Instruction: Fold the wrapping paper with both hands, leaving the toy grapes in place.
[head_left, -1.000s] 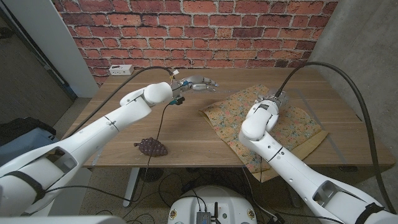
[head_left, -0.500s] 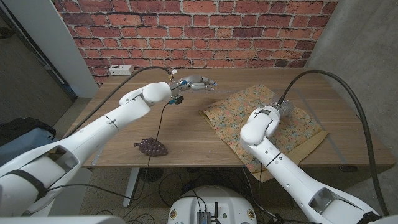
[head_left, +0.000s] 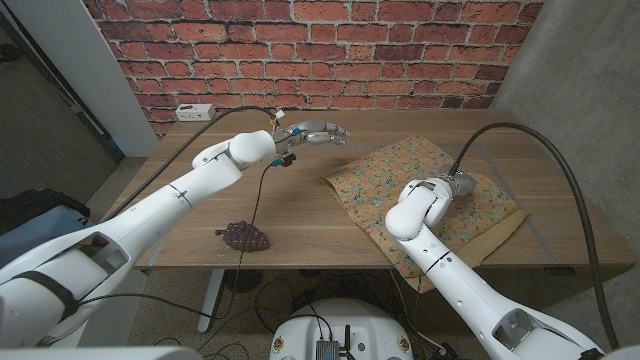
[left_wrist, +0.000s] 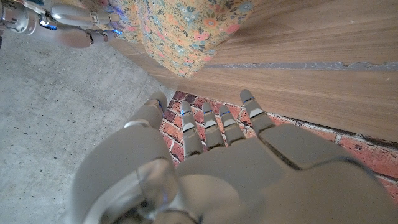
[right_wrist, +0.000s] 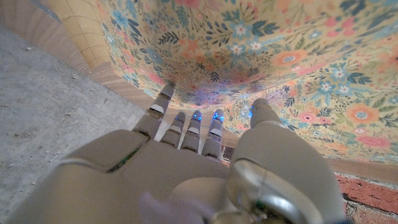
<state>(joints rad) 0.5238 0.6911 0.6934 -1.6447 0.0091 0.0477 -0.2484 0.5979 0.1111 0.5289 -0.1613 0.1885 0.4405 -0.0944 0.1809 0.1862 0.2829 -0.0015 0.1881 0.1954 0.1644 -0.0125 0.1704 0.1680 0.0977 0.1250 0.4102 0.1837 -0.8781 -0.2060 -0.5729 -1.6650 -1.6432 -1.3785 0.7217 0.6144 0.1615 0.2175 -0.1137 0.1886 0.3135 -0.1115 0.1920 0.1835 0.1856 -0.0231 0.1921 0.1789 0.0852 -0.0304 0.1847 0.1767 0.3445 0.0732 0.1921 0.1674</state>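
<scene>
The floral wrapping paper (head_left: 392, 172) lies on the right side of the wooden table (head_left: 300, 205), with a plain yellow layer (head_left: 492, 226) showing at its near right corner. The dark purple toy grapes (head_left: 245, 237) sit near the front edge, left of the middle and well apart from the paper. My left hand (head_left: 318, 132) hovers over the table's far middle with its fingers spread, holding nothing. My right hand (right_wrist: 199, 149) reaches straight-fingered over the floral sheet (right_wrist: 280, 68), its fingertips (right_wrist: 198, 117) close to the print and gripping nothing. The right hand (left_wrist: 71, 18) also shows beside the paper's edge (left_wrist: 180, 31).
A small white box lies at the table's back left corner before the brick wall. A black cable (head_left: 256, 200) hangs from my left arm down past the grapes. My right elbow (head_left: 408, 210) stands over the paper's near part.
My right wrist has swung to the right and nearer across the paper. The left arm, the grapes and the paper have stayed where they were.
</scene>
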